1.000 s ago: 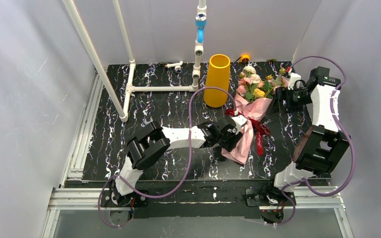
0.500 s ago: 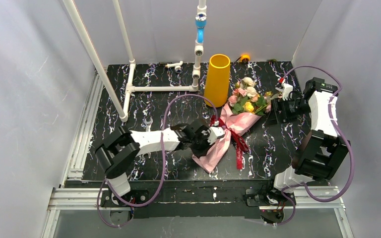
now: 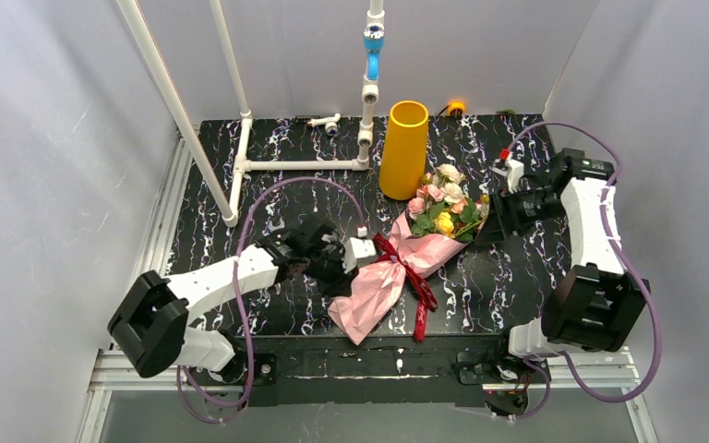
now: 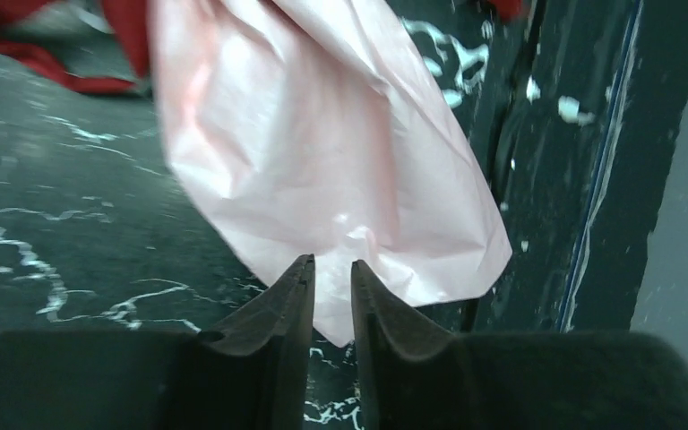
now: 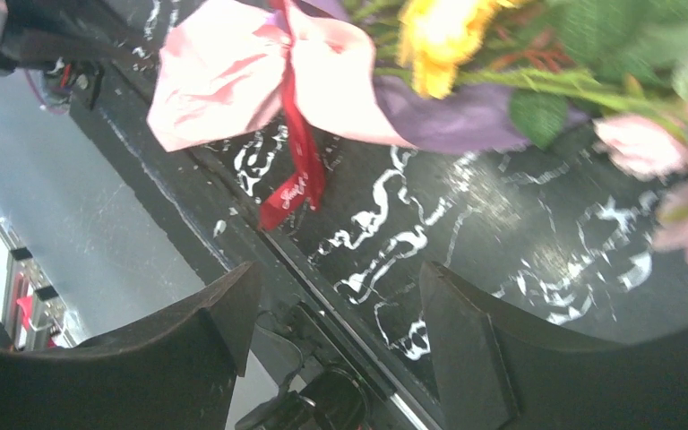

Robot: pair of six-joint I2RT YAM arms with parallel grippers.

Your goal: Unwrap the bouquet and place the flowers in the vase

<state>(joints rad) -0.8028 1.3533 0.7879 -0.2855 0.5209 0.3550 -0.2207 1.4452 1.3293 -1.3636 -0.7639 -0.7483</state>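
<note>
The left claw (image 4: 332, 269) is nearly closed, its two fingers (image 4: 278, 313) a thin slit apart. A corner of pink paper (image 4: 322, 161) shows in that slit; whether it is pinched I cannot tell. From above, this claw sits against the left side of the one bouquet (image 3: 406, 258), close to the knot of its single dark red ribbon (image 3: 417, 288).

The bouquet lies flat on the black marbled table (image 3: 286, 194), wrapped and tied, with its paper tail toward the near edge and its flowers (image 3: 443, 203) toward the back. At least five blooms can be counted there, one of them yellow. The one yellow vase (image 3: 403, 148) stands upright just beside the blooms, with nothing showing in its mouth.

The right claw (image 5: 331, 305) is spread wide, both fingers (image 5: 452, 322) well apart and nothing between them. It hangs well above the table, just to the right of the blooms. A white pipe frame (image 3: 240, 138) stands at the back left
</note>
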